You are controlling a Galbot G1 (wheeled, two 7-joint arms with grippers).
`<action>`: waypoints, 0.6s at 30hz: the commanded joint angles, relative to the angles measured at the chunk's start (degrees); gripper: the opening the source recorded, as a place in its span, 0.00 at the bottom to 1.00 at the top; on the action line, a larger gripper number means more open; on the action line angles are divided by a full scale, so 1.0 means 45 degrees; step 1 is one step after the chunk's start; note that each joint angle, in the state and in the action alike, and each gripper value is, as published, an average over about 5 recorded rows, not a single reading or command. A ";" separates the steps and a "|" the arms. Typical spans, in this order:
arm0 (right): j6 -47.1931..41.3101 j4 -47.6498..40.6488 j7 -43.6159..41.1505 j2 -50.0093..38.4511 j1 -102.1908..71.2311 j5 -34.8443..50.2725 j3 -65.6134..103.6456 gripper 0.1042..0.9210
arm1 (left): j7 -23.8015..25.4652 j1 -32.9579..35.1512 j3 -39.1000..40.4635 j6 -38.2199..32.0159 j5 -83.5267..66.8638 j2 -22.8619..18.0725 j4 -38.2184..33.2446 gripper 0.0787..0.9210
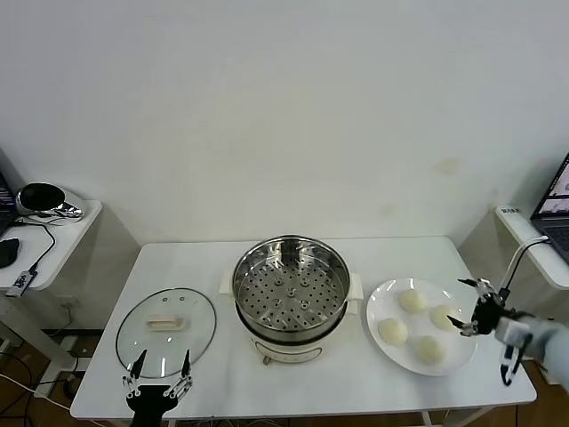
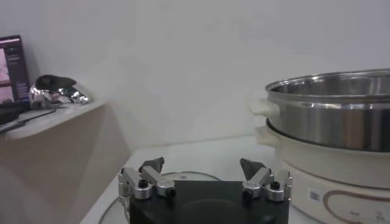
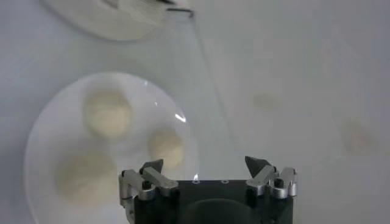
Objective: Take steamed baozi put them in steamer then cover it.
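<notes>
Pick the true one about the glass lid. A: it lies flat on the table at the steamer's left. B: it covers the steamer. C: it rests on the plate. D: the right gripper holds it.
A: the glass lid lies flat on the table, left of the open steamer.

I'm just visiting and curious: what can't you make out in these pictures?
- Right wrist view: the plate shows three buns; the right gripper hides the fourth.
- Left wrist view: the steamer's inside is hidden by its wall; the lid is mostly behind the left gripper.
- Head view: the steamer's front label is too small.
</notes>
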 commanded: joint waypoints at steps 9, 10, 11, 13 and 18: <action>0.1256 -0.5827 -0.4561 -0.0025 0.9384 -0.0351 -0.9162 0.88 | 0.0069 -0.0239 -0.0282 0.0187 0.0219 0.0166 -0.0052 0.88; 0.1281 -0.6096 -0.4552 0.0315 0.9702 -0.0390 -0.9449 0.88 | 0.0081 -0.0221 -0.0298 0.0180 0.0238 0.0152 -0.0062 0.88; 0.1294 -0.6361 -0.4546 0.0673 1.0023 -0.0435 -0.9756 0.88 | 0.0091 -0.0193 -0.0316 0.0171 0.0259 0.0140 -0.0070 0.88; 0.1312 -0.6773 -0.4562 0.1362 1.0540 -0.0571 -1.0243 0.88 | 0.0103 -0.0123 -0.0360 0.0144 0.0297 0.0123 -0.0078 0.88; 0.1375 -0.7814 -0.4675 0.2728 1.1620 -0.1044 -1.1285 0.88 | 0.0108 0.0071 -0.0548 0.0028 0.0325 0.0086 -0.0076 0.88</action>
